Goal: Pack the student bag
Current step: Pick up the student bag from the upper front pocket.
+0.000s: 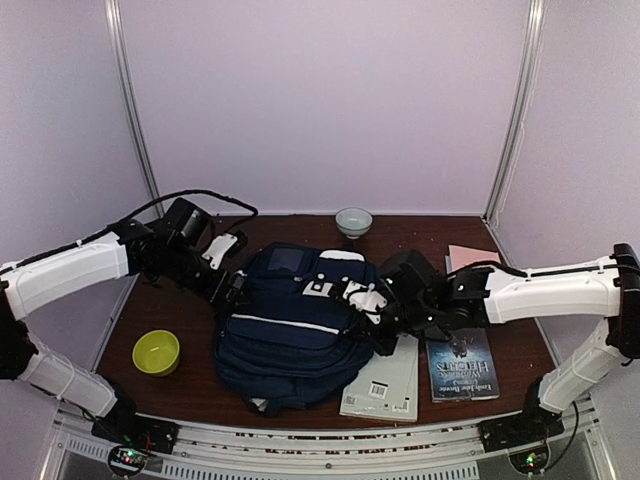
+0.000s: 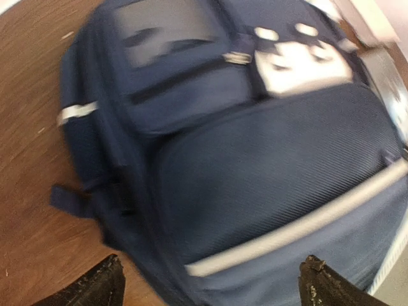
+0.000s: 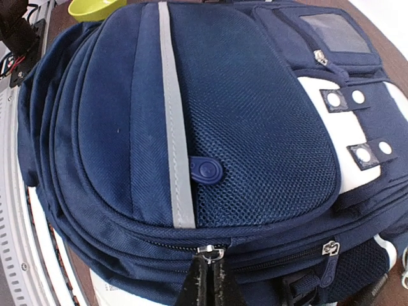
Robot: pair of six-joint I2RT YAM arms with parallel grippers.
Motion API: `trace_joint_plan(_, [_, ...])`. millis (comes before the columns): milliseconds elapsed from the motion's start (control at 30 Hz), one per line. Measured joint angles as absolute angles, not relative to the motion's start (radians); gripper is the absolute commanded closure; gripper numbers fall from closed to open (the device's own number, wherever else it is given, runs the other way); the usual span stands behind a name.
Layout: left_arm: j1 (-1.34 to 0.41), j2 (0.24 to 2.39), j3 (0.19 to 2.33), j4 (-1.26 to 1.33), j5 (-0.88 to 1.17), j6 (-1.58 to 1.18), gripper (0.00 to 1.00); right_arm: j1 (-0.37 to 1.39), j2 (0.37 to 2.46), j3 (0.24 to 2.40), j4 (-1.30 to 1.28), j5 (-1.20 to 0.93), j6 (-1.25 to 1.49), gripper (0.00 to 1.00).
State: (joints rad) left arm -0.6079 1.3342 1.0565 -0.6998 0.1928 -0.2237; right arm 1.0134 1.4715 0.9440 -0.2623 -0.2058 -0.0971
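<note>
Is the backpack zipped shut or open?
Shut, as far as shows: the backpack lies flat, its zips run closed, nothing gapes. The right gripper pinches one zip pull.

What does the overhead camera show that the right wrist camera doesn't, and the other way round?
Only overhead: the left arm and right arm, a white bowl at the back, a pink pad and a dark book.
Only right wrist: the right gripper shut on a zip pull, and the mesh pocket with its round blue tab up close.
Both: the bag and the green bowl.
</note>
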Motion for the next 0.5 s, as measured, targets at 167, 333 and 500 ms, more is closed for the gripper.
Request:
trace_joint_plan(167, [-0.461,1.447,1.080,-0.662,0.204,-0.280,0.02,1.007,1.420,0.945,-0.292,-0.155,-0.083,1.00])
trace_joint_plan(333, [-0.464,1.527,1.044,-0.606,0.257,-0.302,0.03,0.997,1.423,0.995,-0.365,-0.106,-0.076,1.00])
trace_joint_plan(500, [-0.496,1.478,0.934,-0.547,0.310,-0.324,0.07,0.992,1.427,1.147,-0.463,-0.031,-0.101,1.00])
